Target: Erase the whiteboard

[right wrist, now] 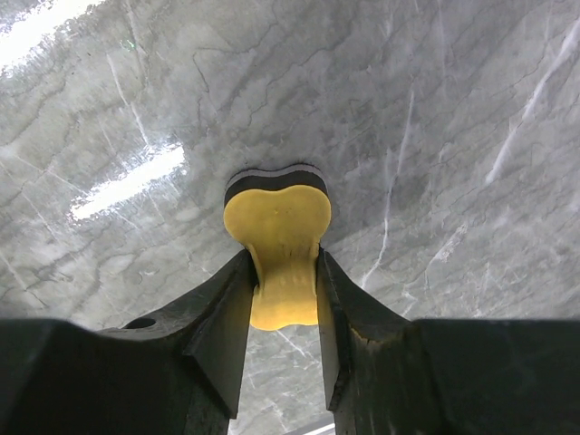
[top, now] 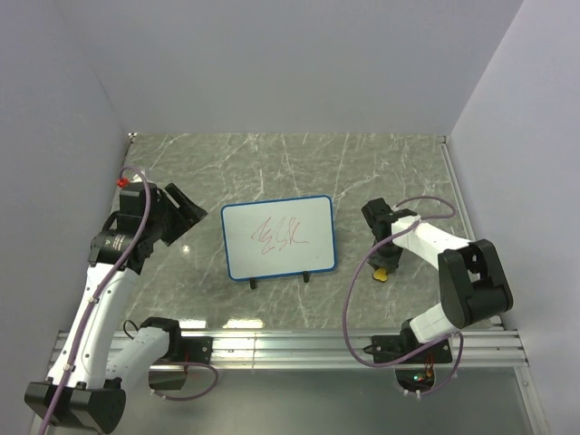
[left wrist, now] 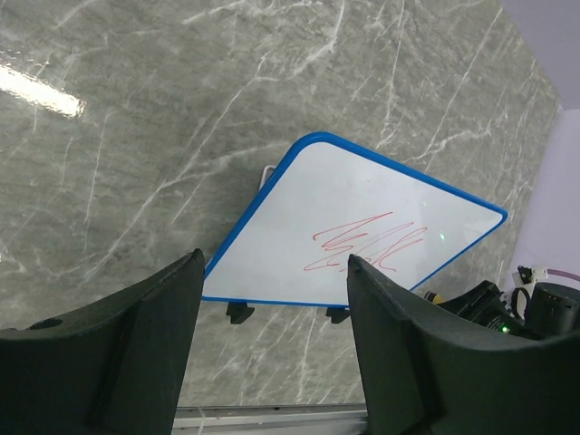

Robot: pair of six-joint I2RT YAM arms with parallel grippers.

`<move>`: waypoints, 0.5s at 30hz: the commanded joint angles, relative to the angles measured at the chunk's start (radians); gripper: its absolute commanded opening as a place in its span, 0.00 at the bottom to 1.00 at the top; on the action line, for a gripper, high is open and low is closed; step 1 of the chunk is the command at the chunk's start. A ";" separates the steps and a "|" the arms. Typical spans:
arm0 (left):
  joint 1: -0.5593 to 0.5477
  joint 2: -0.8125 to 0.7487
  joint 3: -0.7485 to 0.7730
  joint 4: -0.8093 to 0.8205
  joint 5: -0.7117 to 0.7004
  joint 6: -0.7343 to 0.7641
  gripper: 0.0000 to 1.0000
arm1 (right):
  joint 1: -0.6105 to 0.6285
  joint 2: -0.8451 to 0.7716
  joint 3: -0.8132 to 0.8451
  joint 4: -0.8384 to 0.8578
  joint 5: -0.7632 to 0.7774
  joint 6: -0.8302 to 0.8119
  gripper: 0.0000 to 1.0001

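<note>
The whiteboard (top: 278, 237), white with a thin blue frame and small black feet, stands in the middle of the table with a red scribble (top: 279, 236) on it. It also shows in the left wrist view (left wrist: 362, 227), ahead of the fingers. My left gripper (top: 192, 216) is open and empty, just left of the board and apart from it; in its own view (left wrist: 272, 335) the jaws stand wide. My right gripper (top: 382, 263) is right of the board, shut on the small yellow eraser (right wrist: 279, 237), which has a dark underside and is squeezed between the fingers just above the table.
The grey marble table (top: 399, 172) is bounded by white walls on three sides. A metal rail (top: 317, 344) runs along the near edge by the arm bases. The right arm (left wrist: 507, 304) shows beyond the board's far corner in the left wrist view.
</note>
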 commanded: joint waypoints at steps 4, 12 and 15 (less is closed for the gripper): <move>-0.005 -0.009 -0.001 0.022 -0.003 0.000 0.70 | 0.009 0.035 0.017 -0.021 0.021 0.019 0.22; -0.010 0.118 0.036 0.043 0.017 0.158 0.80 | 0.015 -0.018 0.081 -0.018 -0.063 -0.001 0.00; -0.008 0.144 0.004 0.138 0.054 0.184 0.79 | 0.052 -0.072 0.186 -0.050 -0.095 0.003 0.00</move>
